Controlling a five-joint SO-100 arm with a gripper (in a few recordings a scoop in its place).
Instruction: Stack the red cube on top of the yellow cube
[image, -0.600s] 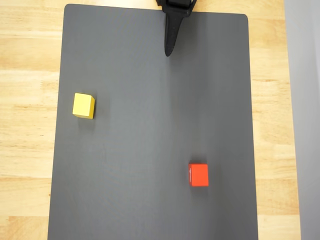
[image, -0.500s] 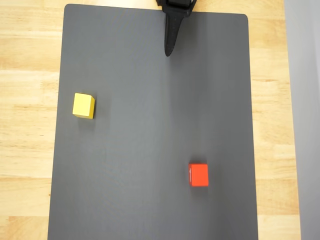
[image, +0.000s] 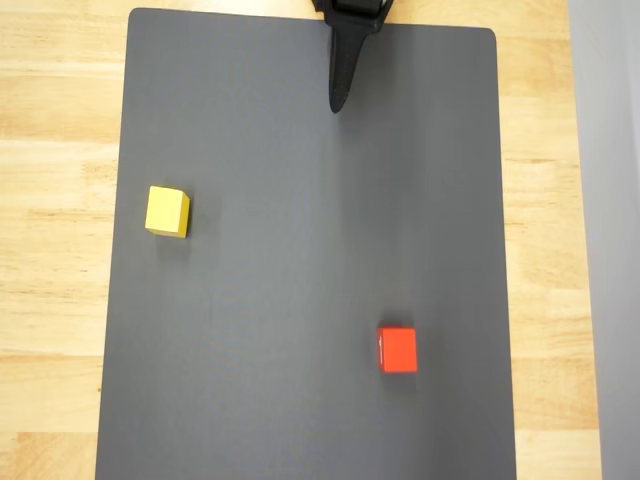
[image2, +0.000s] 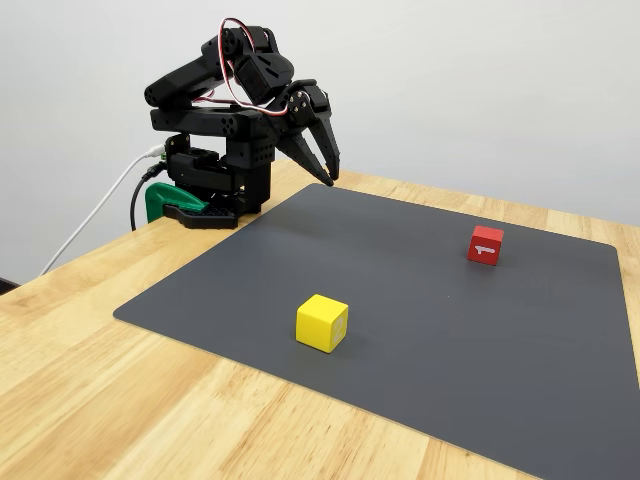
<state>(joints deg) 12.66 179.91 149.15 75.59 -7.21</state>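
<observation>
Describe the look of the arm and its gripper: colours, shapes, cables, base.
The arm is matte black, built of blocky segments. Red and white wires loop over its top joint. The gripper has two black fingers that taper to points; in the overhead view it reads as one dark wedge. A green clamp fixes the base to the wooden table, and a white cable runs off it.

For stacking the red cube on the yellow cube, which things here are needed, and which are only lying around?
Needed:
- red cube, alone on the mat
- yellow cube, apart from it
- gripper, folded back at the mat's far edge

Only around:
- dark grey mat
- wooden table
- green clamp and white cable at the arm's base
</observation>
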